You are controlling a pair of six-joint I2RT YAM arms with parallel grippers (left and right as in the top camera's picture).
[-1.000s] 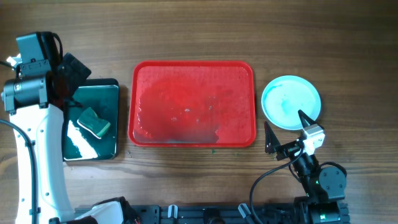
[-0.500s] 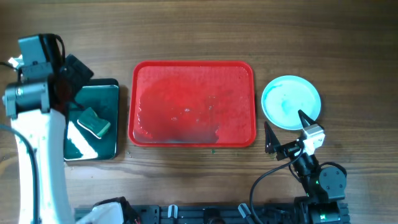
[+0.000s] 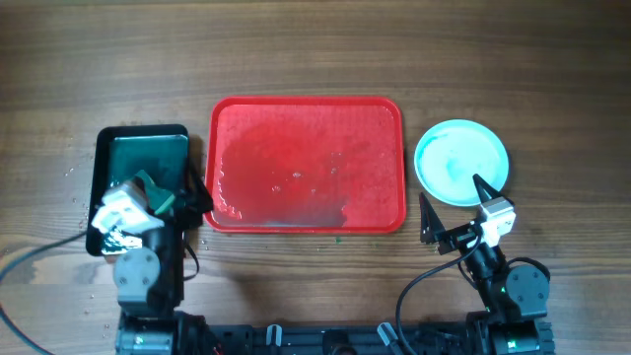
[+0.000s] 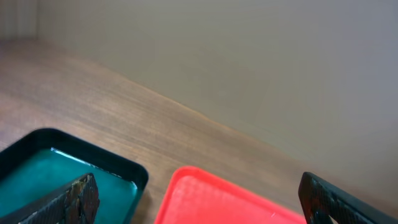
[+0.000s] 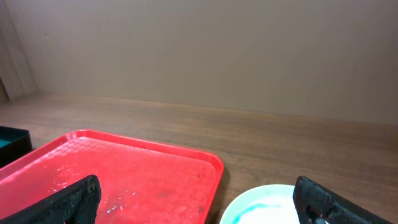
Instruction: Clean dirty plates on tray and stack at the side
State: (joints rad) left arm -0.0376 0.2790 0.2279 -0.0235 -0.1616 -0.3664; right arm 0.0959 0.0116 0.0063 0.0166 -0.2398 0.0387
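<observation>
The red tray [image 3: 306, 163] lies mid-table, bare of plates, with wet smears. It also shows in the left wrist view [image 4: 217, 199] and the right wrist view [image 5: 124, 174]. A pale turquoise plate [image 3: 461, 163] with faint green streaks sits on the table right of the tray. From above it reads as one disc, and I cannot tell if others lie under it. Its rim shows in the right wrist view [image 5: 261, 205]. My right gripper [image 3: 450, 192] [image 5: 199, 208] is open and empty just in front of the plate. My left gripper [image 3: 173, 194] [image 4: 199, 205] is open and empty over the right part of the basin.
A black basin [image 3: 143, 148] with green liquid stands left of the tray and shows in the left wrist view [image 4: 62, 168]. A green sponge [image 3: 156, 194] lies in it, partly hidden by my left wrist. Bare wooden table lies beyond the tray.
My left arm has pulled back from high over the basin's far left to the near table edge, its gripper now over the basin's right side. The right arm, plate and tray have not moved.
</observation>
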